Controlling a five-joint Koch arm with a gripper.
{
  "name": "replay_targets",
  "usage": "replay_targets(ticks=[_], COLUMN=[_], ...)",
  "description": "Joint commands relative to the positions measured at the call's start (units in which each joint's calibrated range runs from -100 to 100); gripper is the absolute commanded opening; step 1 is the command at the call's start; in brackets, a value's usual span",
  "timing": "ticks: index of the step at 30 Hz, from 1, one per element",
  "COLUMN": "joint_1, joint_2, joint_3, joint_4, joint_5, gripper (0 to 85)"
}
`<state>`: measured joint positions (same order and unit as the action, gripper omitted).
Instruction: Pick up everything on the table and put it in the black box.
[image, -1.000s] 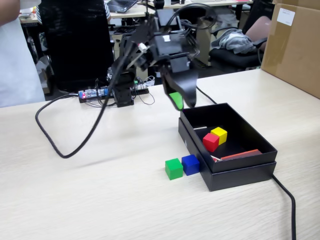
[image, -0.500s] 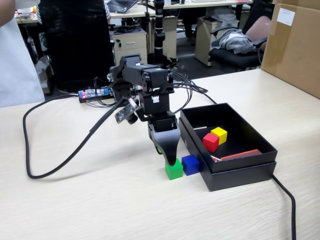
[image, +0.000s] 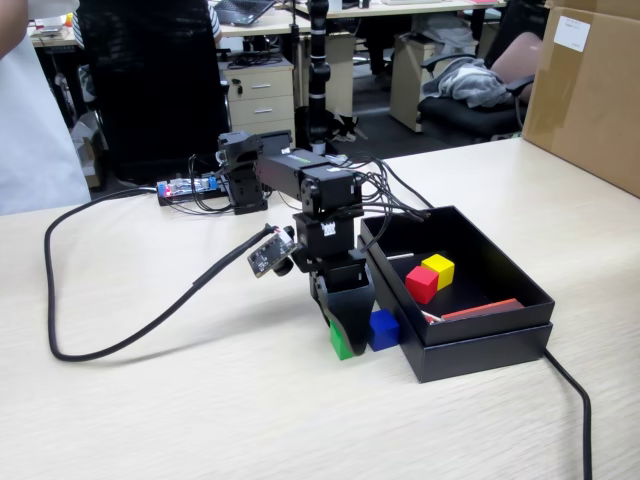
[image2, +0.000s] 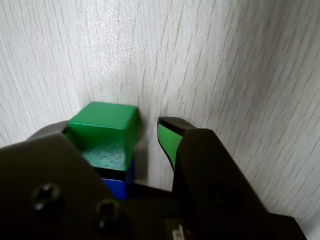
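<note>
We see the gripper (image2: 132, 132) down at the table (image: 200, 400) with its jaws apart, straddling the green cube (image2: 102, 131): one jaw lies against the cube's left side in the wrist view, while the green-padded one stands just off its right face with a narrow gap. The green cube sits flat, with no long axis to speak of, touching the blue cube (image: 385, 328) to its right in the fixed view. Just right of that stands the black box (image: 480, 335), its long side running far-left to near-right, holding the red cube (image: 421, 284) and yellow cube (image: 438, 270) side by side.
</note>
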<state>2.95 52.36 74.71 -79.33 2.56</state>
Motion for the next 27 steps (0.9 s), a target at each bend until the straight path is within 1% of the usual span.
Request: replay_targets(ticks=[1,2,3,4,7,11,12,16,21,24,27], joint_1=[-0.20,-0.29,-0.39,-0.49,-0.88,-0.93,-0.54,2.34,7.96,10.84,12.50], joint_2=[-0.90,-0.67,-0.67,-0.90,-5.83,-23.39,-28.67,-40.26,-42.78,-37.85,-32.91], joint_3=[4.52,4.80,4.89,4.80,3.35,-1.55,-2.55,-3.00,-4.36,-3.82,-3.73], joint_4=[0.92,1.10,1.10,1.10,0.15,-1.41,-1.41,-1.41,-1.41,-1.32,-1.32], joint_5=[0.20,0.24,0.29,0.39,0.63,0.88,0.83,0.63,1.76,3.22,4.05], gripper=[20.6,14.5,10.1,8.1,8.0,7.8,7.8,7.8,8.0,8.1,8.4])
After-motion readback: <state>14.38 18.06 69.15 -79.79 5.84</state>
